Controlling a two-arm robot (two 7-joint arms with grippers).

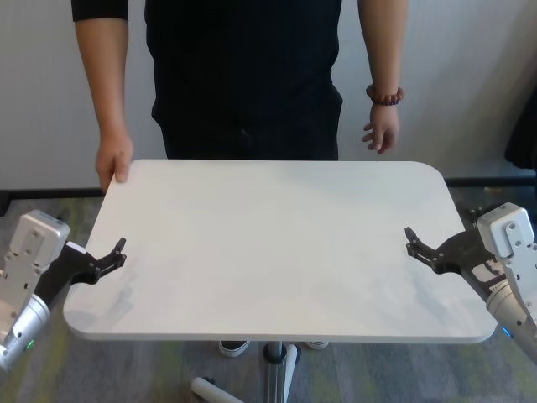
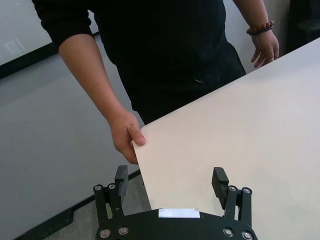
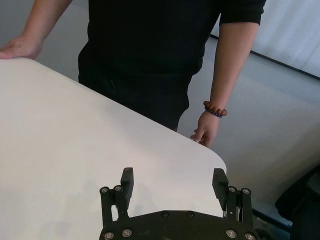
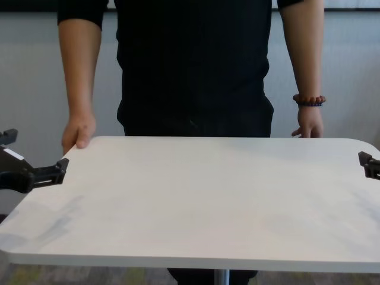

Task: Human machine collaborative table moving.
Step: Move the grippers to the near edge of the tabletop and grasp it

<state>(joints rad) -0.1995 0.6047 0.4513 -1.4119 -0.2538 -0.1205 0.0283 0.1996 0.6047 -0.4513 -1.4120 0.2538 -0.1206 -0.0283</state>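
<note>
The table [image 1: 277, 243] is a white rectangular top with rounded corners, filling the middle of the head view. The human [image 1: 243, 75], in a black shirt, stands at its far side. One hand [image 1: 113, 161] grips the far left corner; the other hand [image 1: 382, 130], with a bead bracelet [image 1: 384, 96], hangs just off the far edge. My left gripper [image 1: 116, 256] is open at the table's left edge, which runs between its fingers in the left wrist view [image 2: 170, 177]. My right gripper [image 1: 413, 242] is open over the right edge; the right wrist view [image 3: 173, 177] shows it too.
A slim metal pole [image 1: 275, 369] and a pale base leg [image 1: 214, 390] show under the table's near edge, with the person's sneakers [image 1: 235, 346] behind. The floor is grey-green carpet. A dark object [image 1: 522, 143] stands at the far right by the wall.
</note>
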